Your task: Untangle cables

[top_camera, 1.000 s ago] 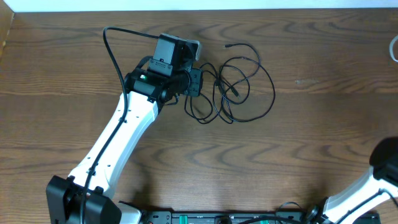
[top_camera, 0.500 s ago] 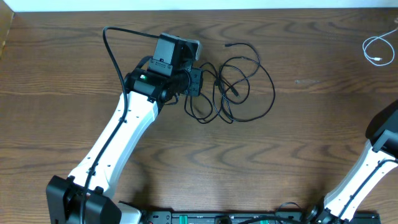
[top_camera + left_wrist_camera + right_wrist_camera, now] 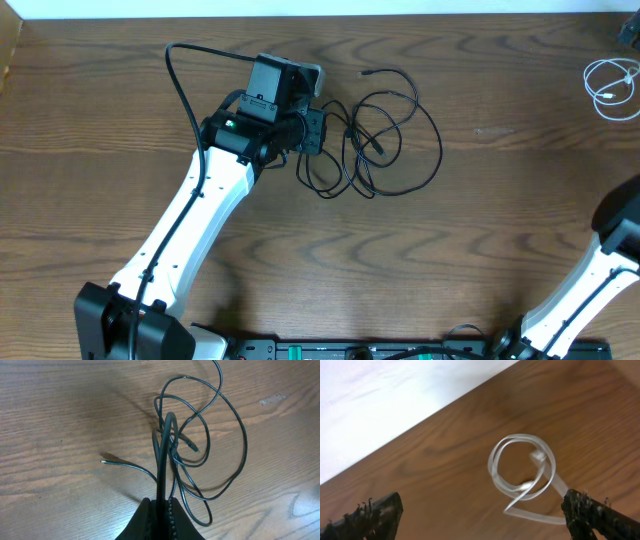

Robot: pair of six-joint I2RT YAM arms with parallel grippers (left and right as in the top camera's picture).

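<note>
The black cable (image 3: pixel 440 145) lies in tangled loops on the wooden table, right of my left gripper (image 3: pixel 318 131). In the left wrist view that gripper (image 3: pixel 162 519) is shut on a doubled strand of the black cable (image 3: pixel 161 470), whose loops spread out ahead, and one plug end (image 3: pixel 106 461) lies to the left. The white cable (image 3: pixel 603 95) lies coiled by itself at the table's far right edge. In the right wrist view my right gripper (image 3: pixel 482 517) hangs open above the white cable (image 3: pixel 520 437), its fingers far apart and touching nothing.
The table (image 3: pixel 500 250) is dark wood with a white surface beyond its far edge (image 3: pixel 395 400). My right arm (image 3: pixel 618 225) rises at the lower right. A thick black wire (image 3: pixel 185 90) arcs off the left arm.
My right gripper opened wide and let go of the white cable, which now lies coiled at the far right. The left gripper and black cable have not moved.
</note>
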